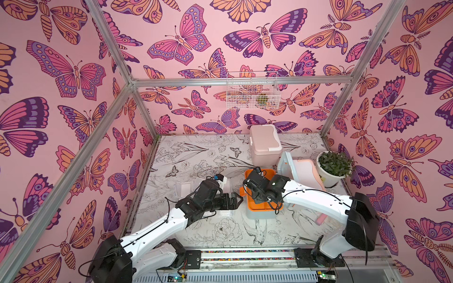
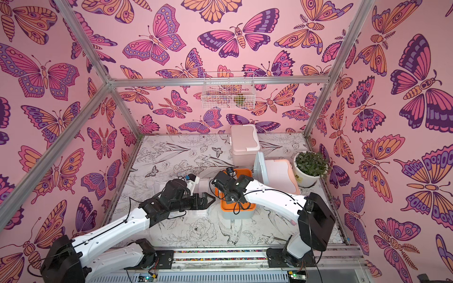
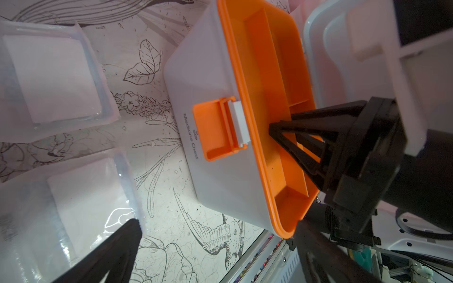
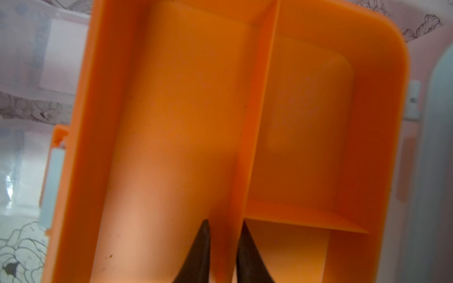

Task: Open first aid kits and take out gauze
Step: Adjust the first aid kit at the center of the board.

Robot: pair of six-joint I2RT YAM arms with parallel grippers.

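Inside the open kit point(image 1: 259, 214), right gripper point(image 4: 224, 245) pinches the tray divider point(image 4: 255, 122), which should lift straight and level, while left gripper point(image 1: 240, 199) hangs spread near two gauze packets point(image 3: 49, 78) on the table point(image 1: 196, 156).

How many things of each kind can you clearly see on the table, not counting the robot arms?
Cases: 3
Gauze packets: 3, two of them partly hidden
Potted plant: 1
Total: 7
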